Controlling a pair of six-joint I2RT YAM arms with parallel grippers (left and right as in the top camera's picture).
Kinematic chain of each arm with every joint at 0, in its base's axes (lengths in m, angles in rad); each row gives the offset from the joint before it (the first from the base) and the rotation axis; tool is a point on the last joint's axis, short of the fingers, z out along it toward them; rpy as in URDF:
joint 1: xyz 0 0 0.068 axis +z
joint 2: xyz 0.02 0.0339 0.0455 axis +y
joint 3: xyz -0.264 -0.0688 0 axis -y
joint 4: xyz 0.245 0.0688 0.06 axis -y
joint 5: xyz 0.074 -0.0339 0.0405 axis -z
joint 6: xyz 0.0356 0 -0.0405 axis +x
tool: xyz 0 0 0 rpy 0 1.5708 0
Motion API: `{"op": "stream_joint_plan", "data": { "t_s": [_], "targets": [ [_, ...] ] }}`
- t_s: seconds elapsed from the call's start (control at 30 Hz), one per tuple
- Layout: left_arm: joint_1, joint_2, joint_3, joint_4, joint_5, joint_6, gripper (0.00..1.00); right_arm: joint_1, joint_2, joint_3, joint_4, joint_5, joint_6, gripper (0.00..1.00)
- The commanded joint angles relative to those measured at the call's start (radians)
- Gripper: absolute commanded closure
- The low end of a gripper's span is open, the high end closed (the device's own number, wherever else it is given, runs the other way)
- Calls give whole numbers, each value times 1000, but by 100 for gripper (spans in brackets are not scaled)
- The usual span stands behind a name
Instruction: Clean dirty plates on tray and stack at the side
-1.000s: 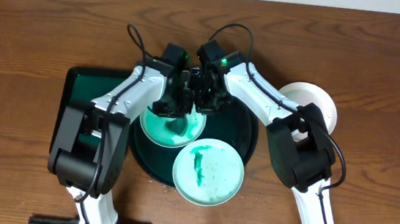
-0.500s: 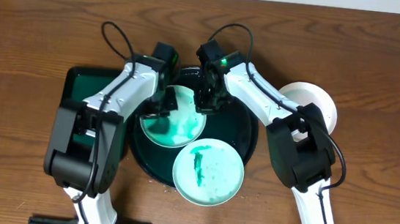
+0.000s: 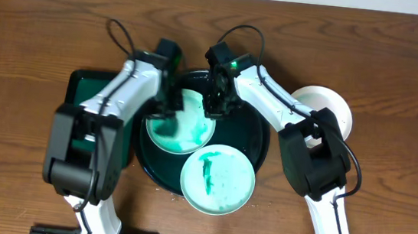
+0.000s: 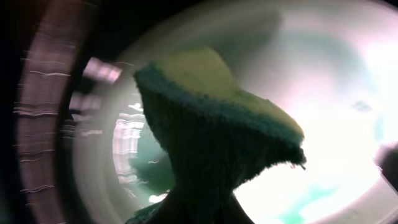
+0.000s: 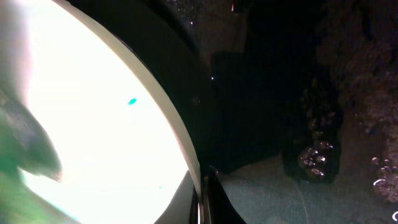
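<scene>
One green-smeared mint round plate (image 3: 192, 128), lying in the large round black tray (image 3: 257, 141), is being scrubbed: a yellow-green sponge (image 4: 211, 124) is pinched in the left jaws, while the right jaws are pressed together at its rim. More wiping, then stacking, seems called for.

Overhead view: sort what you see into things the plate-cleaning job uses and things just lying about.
In use for the job:
black tray; sponge in the left end effector; smeared mint plate beneath it; second mint plate; white plate off to the side; right end effector.

Just lying about:
dark green tray; wooden table.
</scene>
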Motion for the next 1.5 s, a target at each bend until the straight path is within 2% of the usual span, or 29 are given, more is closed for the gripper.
{"op": "stream_joint_plan", "data": {
  "t_s": [0.0, 0.13, 0.3, 0.43, 0.57, 0.7, 0.93, 1.0, 1.27, 1.47],
  "targets": [
    [82, -75, 180, -119, -125, -17, 93, 4, 34, -22, 2, 51, -23, 99],
    [150, -154, 296, -200, -121, -17, 93, 3, 31, -18, 14, -18, -133, 99],
    [202, -226, 297, -193, -122, -13, 93, 6, -36, -14, 25, 18, -225, 99],
    [241, -243, 297, -192, -122, -13, 93, 25, -135, -14, 37, 229, -232, 99],
    [256, -243, 296, -192, -122, -13, 93, 82, -262, -14, 44, 558, -231, 99],
    [256, -243, 294, -193, -122, -13, 93, 134, -330, -14, 40, 698, -232, 99],
    [256, -243, 294, -196, -122, -13, 93, 267, -393, -14, 23, 1287, -240, 99],
    [256, -243, 294, -196, -122, -13, 93, 307, -395, -14, 24, 1404, -238, 99],
    [256, -243, 294, -197, -122, -13, 93, 465, -395, -14, 52, 1812, -237, 99],
    [256, -243, 294, -196, -122, -13, 93, 482, -395, -14, 54, 1849, -237, 99]
  ]
}}
